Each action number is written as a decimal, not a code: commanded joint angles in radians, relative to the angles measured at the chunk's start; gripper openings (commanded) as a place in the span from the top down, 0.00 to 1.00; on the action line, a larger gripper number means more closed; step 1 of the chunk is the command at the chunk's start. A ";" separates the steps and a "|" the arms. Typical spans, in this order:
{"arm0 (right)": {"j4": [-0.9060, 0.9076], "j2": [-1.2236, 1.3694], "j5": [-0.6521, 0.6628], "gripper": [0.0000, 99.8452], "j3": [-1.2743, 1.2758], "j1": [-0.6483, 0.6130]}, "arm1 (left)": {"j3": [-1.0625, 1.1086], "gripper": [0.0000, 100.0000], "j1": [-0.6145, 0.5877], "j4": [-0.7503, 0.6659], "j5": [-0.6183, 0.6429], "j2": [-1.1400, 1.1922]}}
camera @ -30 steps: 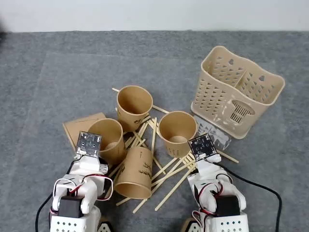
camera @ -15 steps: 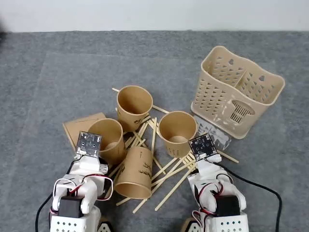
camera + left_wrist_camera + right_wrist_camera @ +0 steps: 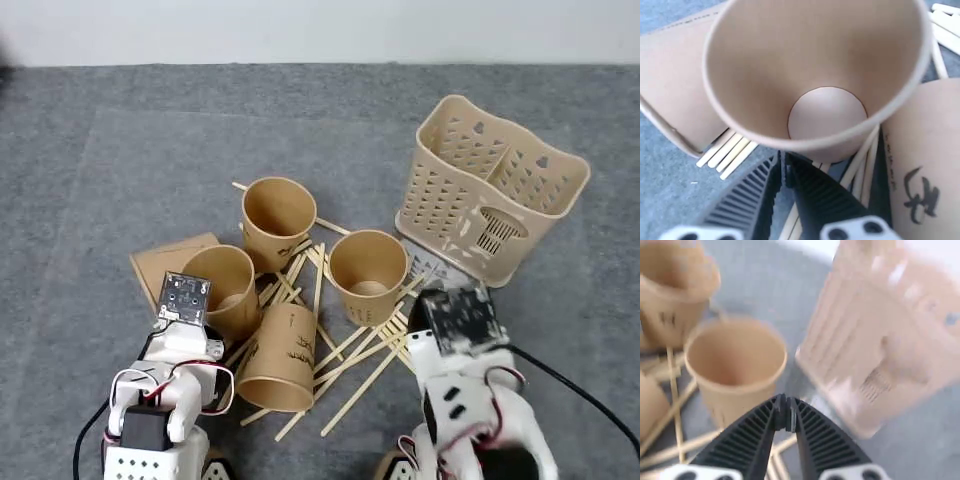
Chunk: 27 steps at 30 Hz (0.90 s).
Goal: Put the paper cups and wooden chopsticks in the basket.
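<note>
Cups (image 3: 278, 215) and chopsticks (image 3: 318, 285) lie heaped on the tabletop (image 3: 150, 150) beside the empty basket (image 3: 440, 200). Left tool (image 3: 785, 172) and right tool (image 3: 786, 415) are clenched on nothing. Likely first grip: right tool must open around the basket's near rim.

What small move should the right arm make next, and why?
Probably open the right claw and reach it forward to the rim of the basket. The claw is shut and holds nothing, and the basket stands close by, so the reach would be short.
</note>
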 commanded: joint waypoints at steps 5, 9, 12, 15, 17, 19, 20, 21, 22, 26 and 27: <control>0.001 0.205 -0.008 0.99 -0.276 0.012 | -0.019 0.98 -0.009 0.003 -0.011 -0.017; 0.068 0.449 -0.124 0.99 -0.431 0.007 | -0.019 0.98 -0.009 0.003 -0.011 -0.017; 0.102 0.616 -0.172 0.99 -0.528 0.004 | -0.019 0.98 -0.009 0.003 -0.011 -0.017; 0.110 0.763 -0.180 0.99 -0.585 0.002 | -0.019 0.98 -0.009 0.003 -0.011 -0.017; 0.110 0.857 -0.180 0.99 -0.605 0.002 | -0.019 0.98 -0.009 0.003 -0.011 -0.017; 0.116 0.943 -0.181 0.97 -0.624 0.002 | -0.019 0.98 -0.009 0.003 -0.011 -0.017; 0.130 0.986 -0.183 0.95 -0.638 0.001 | -0.019 0.98 -0.009 0.003 -0.011 -0.017; 0.148 1.023 -0.186 0.92 -0.658 0.001 | -0.019 0.98 -0.009 0.003 -0.011 -0.017; 0.166 1.056 -0.204 0.88 -0.681 0.001 | -0.019 0.98 -0.009 0.003 -0.011 -0.017; 0.213 1.155 -0.279 0.80 -0.763 -0.005 | -0.019 0.98 -0.009 0.003 -0.011 -0.017; 0.216 1.173 -0.281 0.80 -0.778 -0.024 | -0.019 0.98 -0.009 0.003 -0.011 -0.017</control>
